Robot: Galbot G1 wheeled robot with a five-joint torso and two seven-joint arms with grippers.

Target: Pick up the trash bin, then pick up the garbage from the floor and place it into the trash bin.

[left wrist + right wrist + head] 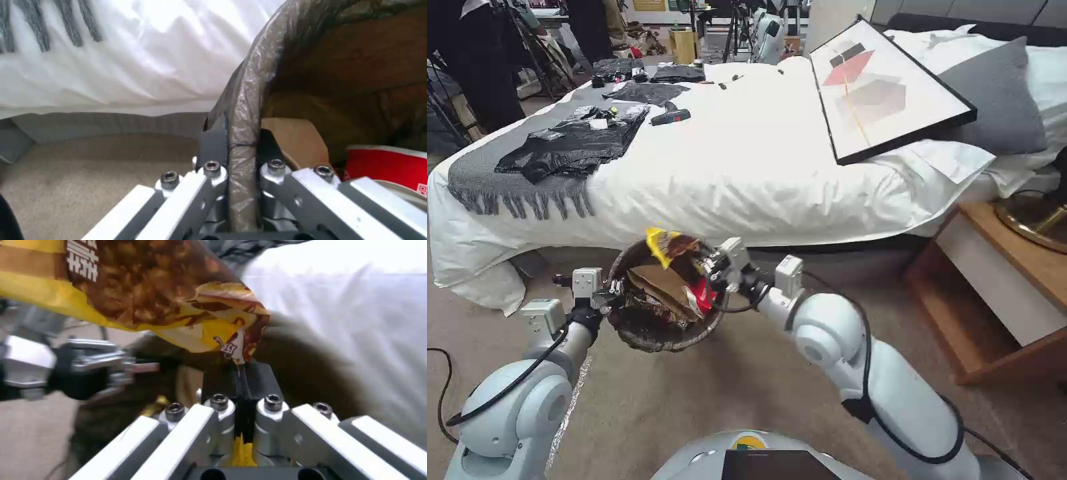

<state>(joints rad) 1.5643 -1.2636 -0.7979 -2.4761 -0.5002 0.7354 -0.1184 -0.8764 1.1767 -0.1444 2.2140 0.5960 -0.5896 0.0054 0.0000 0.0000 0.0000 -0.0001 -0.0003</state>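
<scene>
Brown bag plastic folded over the rim of the trash bin [660, 337] is what your left gripper [237, 146] has pinched: its fingers [214, 140] sit narrow, one outside the wall and one inside, holding the bin off the carpet [694, 393] just in front of the bed [747, 153]. Your right gripper [242, 376] reaches in from the right, over the bin's mouth, its fingers [262, 380] closed tight on the corner of a yellow snack wrapper [146, 290], which stands up above the far rim. Inside the bin you can see a tan paper bag [660, 283] and a red-and-white carton [387, 166] lying against the near right wall.
</scene>
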